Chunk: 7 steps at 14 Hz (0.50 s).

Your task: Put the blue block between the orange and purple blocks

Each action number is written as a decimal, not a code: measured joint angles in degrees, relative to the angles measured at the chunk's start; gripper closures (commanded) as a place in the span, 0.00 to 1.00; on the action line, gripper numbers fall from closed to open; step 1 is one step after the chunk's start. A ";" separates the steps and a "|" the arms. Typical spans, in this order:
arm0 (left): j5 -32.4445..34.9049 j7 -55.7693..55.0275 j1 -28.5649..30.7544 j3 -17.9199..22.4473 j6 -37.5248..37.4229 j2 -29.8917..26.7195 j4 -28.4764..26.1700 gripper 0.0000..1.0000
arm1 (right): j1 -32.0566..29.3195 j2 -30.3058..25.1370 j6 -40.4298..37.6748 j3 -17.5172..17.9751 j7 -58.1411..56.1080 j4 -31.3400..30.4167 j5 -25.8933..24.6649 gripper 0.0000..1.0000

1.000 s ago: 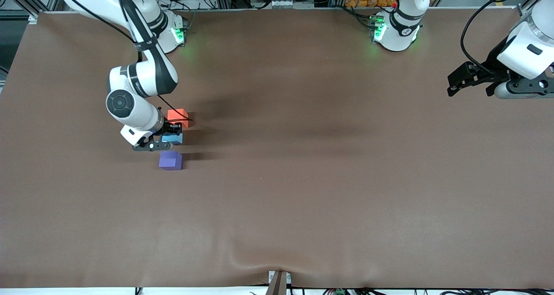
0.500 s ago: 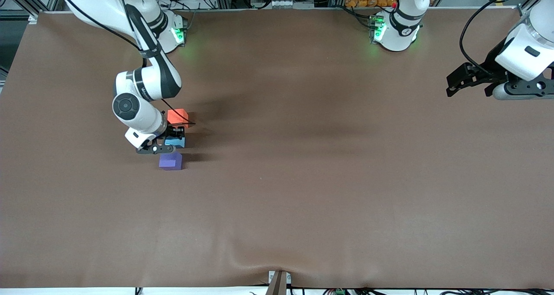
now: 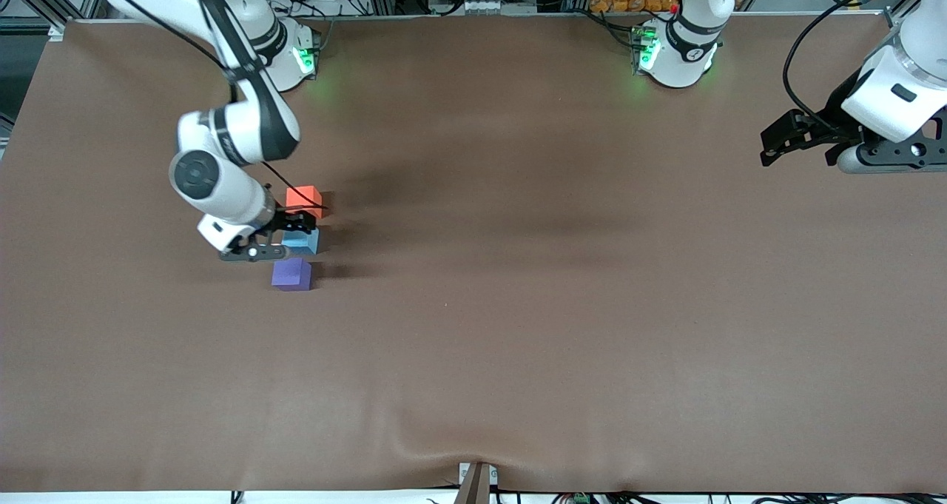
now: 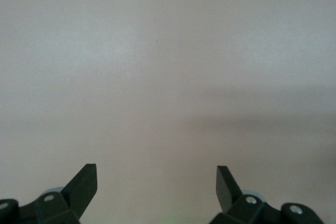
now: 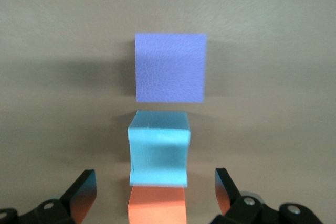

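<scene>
The blue block (image 3: pixel 302 241) is no longer being held: compared with half a second ago, the right gripper (image 3: pixel 285 232) is being lifted clear of it, its fingers spread wide on either side, as is shown in the right wrist view, where the blue block (image 5: pixel 158 153) is sitting free on the brown table (image 3: pixel 562 289). It is lying between the orange block (image 3: pixel 304 198) and the purple block (image 3: pixel 291 274), in a line with both, close to the orange one and with a small gap toward the purple one. The placement is therefore being judged as essentially complete. The right arm is being drawn up and back, bent over the blocks. The left gripper (image 3: pixel 795 139) is being kept waiting, open and empty, over the left arm's end of the table.
</scene>
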 measured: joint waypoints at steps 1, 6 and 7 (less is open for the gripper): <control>0.00 0.00 0.00 0.00 0.00 0.02 -0.08 0.00 | -1.30 -2.40 -4.91 -0.02 -1.26 2.46 -0.01 0.00; 0.00 0.00 0.01 0.05 0.00 0.03 -0.13 0.00 | -11.24 -8.53 -28.60 -0.22 -9.82 20.61 0.01 0.00; 0.00 0.00 0.01 0.05 0.00 -0.03 -0.11 0.00 | -13.15 -9.13 -30.64 -0.25 -10.13 23.60 0.01 0.00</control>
